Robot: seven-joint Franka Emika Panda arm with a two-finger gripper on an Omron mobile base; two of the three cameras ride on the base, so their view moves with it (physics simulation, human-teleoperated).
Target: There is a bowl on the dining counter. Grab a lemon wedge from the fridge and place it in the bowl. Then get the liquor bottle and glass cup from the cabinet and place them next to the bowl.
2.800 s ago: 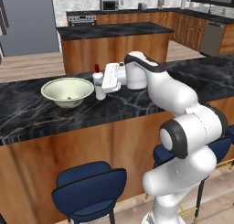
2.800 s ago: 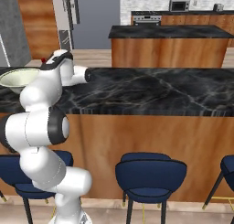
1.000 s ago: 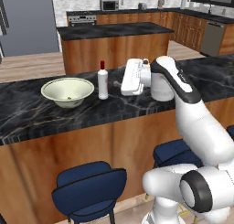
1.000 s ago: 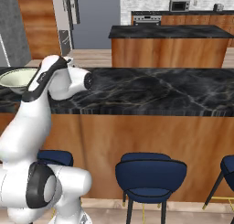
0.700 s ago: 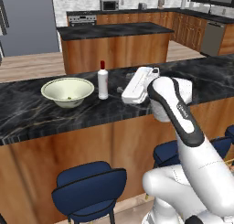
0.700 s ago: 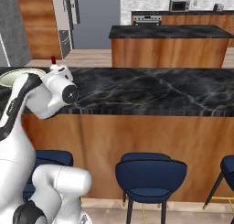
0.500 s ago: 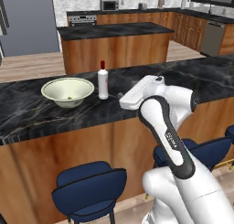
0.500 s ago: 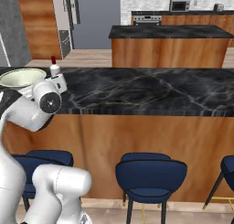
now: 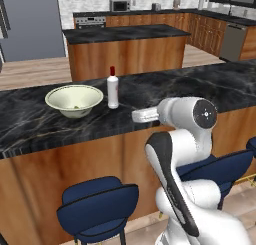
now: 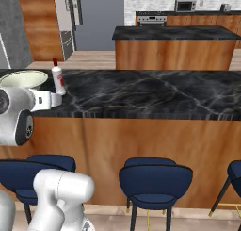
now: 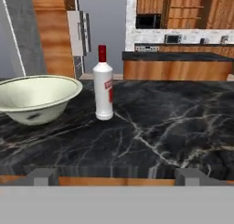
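On the dining bench (image 9: pixel 165 91), the liquor bottle (image 9: pixel 113 88) stands upright just beside the bowl (image 9: pixel 74 100), apart from its rim, as the task asks. The claw (image 11: pixel 116 175), level with the bench edge and facing the bottle, is spread wide and empty, apparently free for the glass cup.

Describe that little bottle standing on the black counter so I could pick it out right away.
Find the long dining counter with the black, white-veined marble top and look toward the wide, pale bowl on it. The liquor bottle stands upright just beside the bowl: whitish, narrow-necked, with a dark red cap, and taller and slimmer than the bowl.
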